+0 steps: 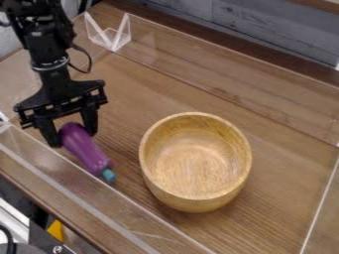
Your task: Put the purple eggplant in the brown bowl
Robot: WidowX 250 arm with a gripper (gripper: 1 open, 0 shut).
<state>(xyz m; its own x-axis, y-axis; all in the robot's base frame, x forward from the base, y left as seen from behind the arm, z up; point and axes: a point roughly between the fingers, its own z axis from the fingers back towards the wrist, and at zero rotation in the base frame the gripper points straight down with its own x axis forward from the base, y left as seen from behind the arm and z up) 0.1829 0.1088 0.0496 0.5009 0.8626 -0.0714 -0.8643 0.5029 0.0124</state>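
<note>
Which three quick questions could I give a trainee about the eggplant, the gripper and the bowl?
1. True or false: the purple eggplant lies inside the brown bowl.
2. Multiple choice: which end of the eggplant is nearer the bowl? A) the teal-green stem tip; B) the plain purple end.
3. Fill in the blank: the gripper is at the eggplant's plain ______ end.

Key: 1. false; 2. A; 3. purple
</note>
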